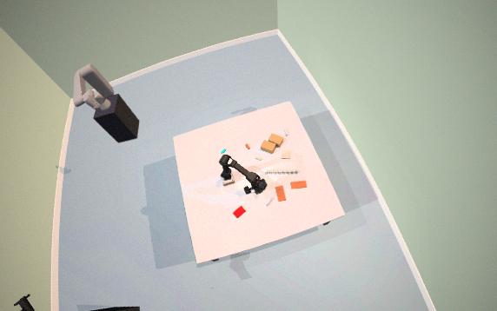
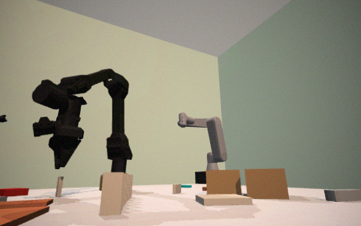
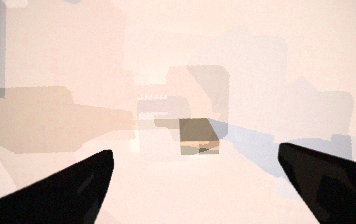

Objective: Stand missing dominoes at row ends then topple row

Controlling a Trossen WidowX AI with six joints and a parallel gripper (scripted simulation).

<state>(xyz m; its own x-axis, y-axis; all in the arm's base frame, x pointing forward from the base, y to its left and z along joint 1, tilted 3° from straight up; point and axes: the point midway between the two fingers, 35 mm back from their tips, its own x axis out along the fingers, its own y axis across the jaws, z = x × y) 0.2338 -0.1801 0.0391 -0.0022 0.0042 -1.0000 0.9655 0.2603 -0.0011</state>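
The row of several standing tan dominoes point(image 1: 282, 172) point(image 2: 111, 194) is upright; its near end faces the exterior view. A lone domino point(image 2: 59, 187) stands upright left of the row in the exterior view. My gripper point(image 2: 60, 167) point(image 3: 195, 150) points down, open and empty, above the table; in the exterior view its tips appear above the lone domino. The wrist view shows a tan block point(image 3: 198, 131) from above, between and beyond the fingertips, probably that domino. Another small tan block point(image 1: 258, 158) point(image 2: 177, 188) lies low, away from the row.
Orange slabs point(image 1: 281, 194) point(image 1: 298, 184) and a grey bar point(image 1: 269, 201) lie on the row's lower side, with a red block point(image 1: 239, 212) farther left. Brown boxes point(image 1: 268, 147) point(image 2: 223, 182) and a pale slab point(image 1: 286, 155) point(image 2: 224, 199) are on the opposite side. A cyan piece point(image 1: 223, 151) lies beyond the arm base.
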